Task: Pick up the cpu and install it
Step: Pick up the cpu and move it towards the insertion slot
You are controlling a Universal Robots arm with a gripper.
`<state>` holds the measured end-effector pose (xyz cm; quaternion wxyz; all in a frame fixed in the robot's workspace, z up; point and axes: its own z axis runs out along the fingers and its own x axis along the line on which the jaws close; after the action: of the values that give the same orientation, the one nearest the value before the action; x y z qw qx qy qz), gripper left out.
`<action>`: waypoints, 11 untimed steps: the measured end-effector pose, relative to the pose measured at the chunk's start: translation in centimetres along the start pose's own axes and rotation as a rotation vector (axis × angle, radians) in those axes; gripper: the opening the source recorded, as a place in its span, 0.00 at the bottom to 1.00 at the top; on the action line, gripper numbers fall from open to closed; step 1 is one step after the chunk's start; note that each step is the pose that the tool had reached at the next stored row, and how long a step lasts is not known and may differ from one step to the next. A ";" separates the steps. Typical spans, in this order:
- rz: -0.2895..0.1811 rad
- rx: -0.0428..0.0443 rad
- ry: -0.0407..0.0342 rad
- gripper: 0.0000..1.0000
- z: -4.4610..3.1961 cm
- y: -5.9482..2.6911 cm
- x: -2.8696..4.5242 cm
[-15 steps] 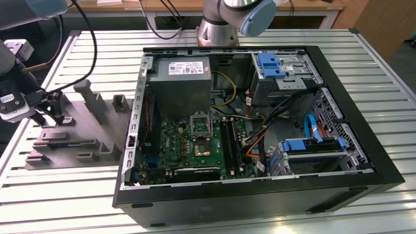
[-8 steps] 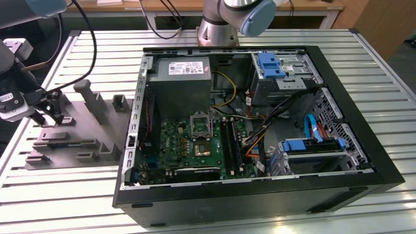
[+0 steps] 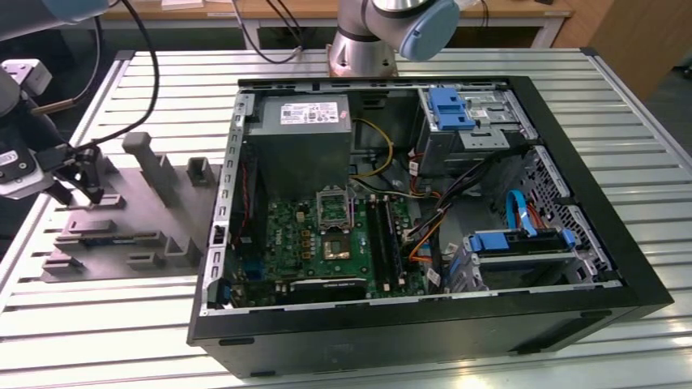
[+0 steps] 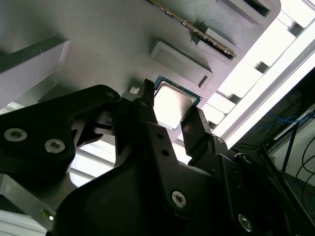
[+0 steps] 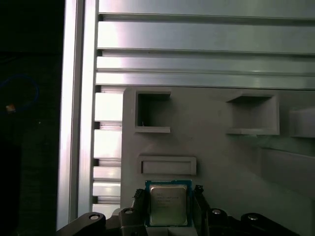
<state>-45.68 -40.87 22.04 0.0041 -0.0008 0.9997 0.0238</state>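
One cpu (image 5: 168,205) tight in the tool (image 5: 169,193)

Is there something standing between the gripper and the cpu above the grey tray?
Nothing visible does. In both wrist views the gripper straddles the cpu, which it holds above the grey tray, with no part or cable between them.

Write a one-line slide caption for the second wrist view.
The gripper positioned at the silvery cpu over the grey fixture plate, with the aluminium table slats beyond.
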 end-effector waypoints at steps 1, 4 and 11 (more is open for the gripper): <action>0.000 0.0000 -0.0001 0.47 -0.09 0.00 0.00; 0.000 0.0000 -0.0001 0.47 -0.39 0.02 0.00; 0.000 0.0000 -0.0001 0.47 -1.00 0.05 -0.01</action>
<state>-45.68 -40.87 23.04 0.0041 -0.0009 0.9997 0.0239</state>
